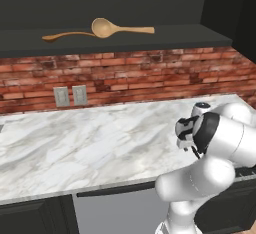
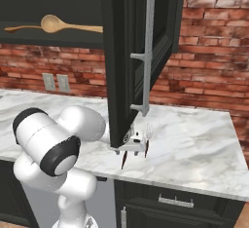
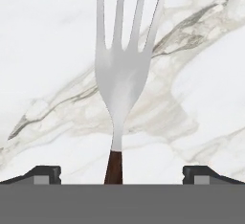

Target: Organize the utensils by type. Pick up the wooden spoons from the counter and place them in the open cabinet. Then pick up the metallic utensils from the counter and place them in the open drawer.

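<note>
A fork (image 3: 122,74) with a silver pronged head and a dark handle lies on the white marble counter (image 3: 201,50). My gripper (image 3: 122,175) hangs just over its handle, open, one fingertip on each side and well apart from it. From the right base, the gripper (image 2: 135,146) sits low over the counter (image 2: 204,144), partly behind the cabinet door, with the fork (image 2: 148,137) at it and a second dark fork handle (image 2: 124,160) beside it. The larger wooden spoon (image 1: 107,28) and the thin one (image 1: 62,36) lie on the open cabinet's shelf (image 1: 165,37). The open drawer is out of view.
The black cabinet door (image 2: 136,51) swings out over the counter right above my hand. A red brick wall (image 1: 150,73) with two outlets (image 1: 70,96) backs the counter. Black lower cabinets (image 2: 194,202) run under the counter's edge.
</note>
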You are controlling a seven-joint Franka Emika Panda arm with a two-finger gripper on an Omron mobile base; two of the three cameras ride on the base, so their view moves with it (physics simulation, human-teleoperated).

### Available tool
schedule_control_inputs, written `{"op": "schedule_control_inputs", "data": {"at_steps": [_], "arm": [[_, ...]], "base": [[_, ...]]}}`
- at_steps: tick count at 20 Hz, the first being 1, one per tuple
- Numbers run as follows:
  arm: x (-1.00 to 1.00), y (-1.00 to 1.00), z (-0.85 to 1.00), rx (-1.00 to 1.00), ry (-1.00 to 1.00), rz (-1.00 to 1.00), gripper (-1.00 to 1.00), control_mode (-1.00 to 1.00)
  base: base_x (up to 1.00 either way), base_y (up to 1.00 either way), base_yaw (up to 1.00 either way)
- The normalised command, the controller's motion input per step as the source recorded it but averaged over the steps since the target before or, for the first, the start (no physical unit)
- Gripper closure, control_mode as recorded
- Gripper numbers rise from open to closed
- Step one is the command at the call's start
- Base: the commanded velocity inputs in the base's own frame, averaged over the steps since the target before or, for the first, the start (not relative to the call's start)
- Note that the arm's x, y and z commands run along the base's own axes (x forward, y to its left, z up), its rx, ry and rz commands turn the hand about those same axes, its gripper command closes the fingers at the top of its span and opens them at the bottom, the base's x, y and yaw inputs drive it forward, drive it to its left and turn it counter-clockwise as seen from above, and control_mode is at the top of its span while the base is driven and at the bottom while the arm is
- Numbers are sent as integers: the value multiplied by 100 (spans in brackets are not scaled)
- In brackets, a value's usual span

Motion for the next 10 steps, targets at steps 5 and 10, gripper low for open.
{"op": "schedule_control_inputs", "data": {"at_steps": [5, 10], "arm": [[-1, 1, -46, 0, 3, 0, 100, -100], [-15, 2, -59, 0, 0, 0, 100, -100]], "base": [[0, 0, 0], [0, 0, 0]]}}
